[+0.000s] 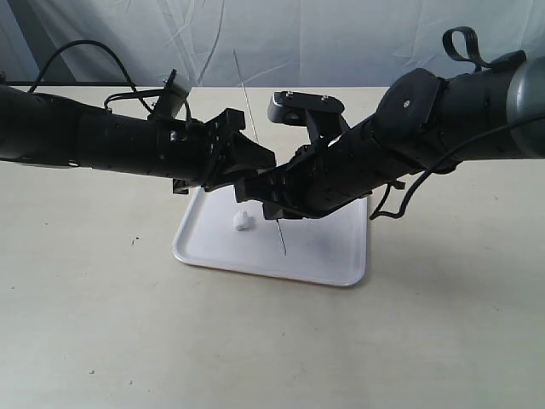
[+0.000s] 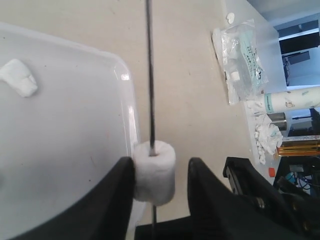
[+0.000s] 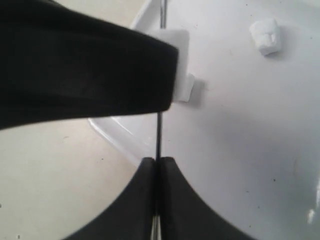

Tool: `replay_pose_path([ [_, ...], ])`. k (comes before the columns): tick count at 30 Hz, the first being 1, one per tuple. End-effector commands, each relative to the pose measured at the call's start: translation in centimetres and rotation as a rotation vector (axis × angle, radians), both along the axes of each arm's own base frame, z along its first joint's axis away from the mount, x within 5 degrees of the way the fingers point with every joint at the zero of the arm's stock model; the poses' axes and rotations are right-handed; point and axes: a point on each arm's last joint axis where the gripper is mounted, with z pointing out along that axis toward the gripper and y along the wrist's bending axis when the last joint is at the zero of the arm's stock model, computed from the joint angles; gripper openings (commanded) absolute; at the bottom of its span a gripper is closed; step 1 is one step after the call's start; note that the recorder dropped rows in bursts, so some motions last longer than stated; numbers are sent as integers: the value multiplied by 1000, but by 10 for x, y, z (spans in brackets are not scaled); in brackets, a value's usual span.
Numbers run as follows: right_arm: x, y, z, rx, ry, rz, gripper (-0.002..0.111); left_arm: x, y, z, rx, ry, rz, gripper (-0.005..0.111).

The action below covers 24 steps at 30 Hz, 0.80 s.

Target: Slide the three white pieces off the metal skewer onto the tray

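The metal skewer (image 1: pixel 264 170) stands steeply tilted over the white tray (image 1: pixel 324 256). My right gripper (image 3: pixel 159 161) is shut on its shaft, above the tray (image 3: pixel 240 125). One white piece (image 2: pixel 155 172) sits threaded on the skewer (image 2: pixel 149 75). My left gripper (image 2: pixel 161 167) is open around that piece: one finger touches it, the other stands a gap away. Another white piece (image 1: pixel 243 224) lies loose on the tray (image 2: pixel 75 125), and it also shows as a loose piece (image 2: pixel 19 77) (image 3: pixel 265 36). Both grippers (image 1: pixel 247 175) (image 1: pixel 274 209) meet over the tray's middle. A third piece is not clearly visible.
The tray rests on a beige table (image 1: pixel 102 324) with a white cloth backdrop behind. Beyond the table edge, the left wrist view shows a plastic bag (image 2: pixel 240 55) and bottles (image 2: pixel 295 100). Both black arms cross low above the tray's far edge.
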Motion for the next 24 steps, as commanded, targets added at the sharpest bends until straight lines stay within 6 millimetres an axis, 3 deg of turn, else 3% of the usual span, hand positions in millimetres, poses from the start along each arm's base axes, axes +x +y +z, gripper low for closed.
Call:
replay_pose_path([
  [1,1,1,2,10,-10,12,-1,0,-1,-1,3,3,5,35],
  [6,1,1,2,14,-8,9,-1,0,-1,-1,7,5,10,34],
  [12,0,1,2,5,-3,27,-1,0,-1,-1,-2,19,18,15],
  [24,-11,1,-1,-20,82,120,-1,5,2,-4,42,17,80,15],
])
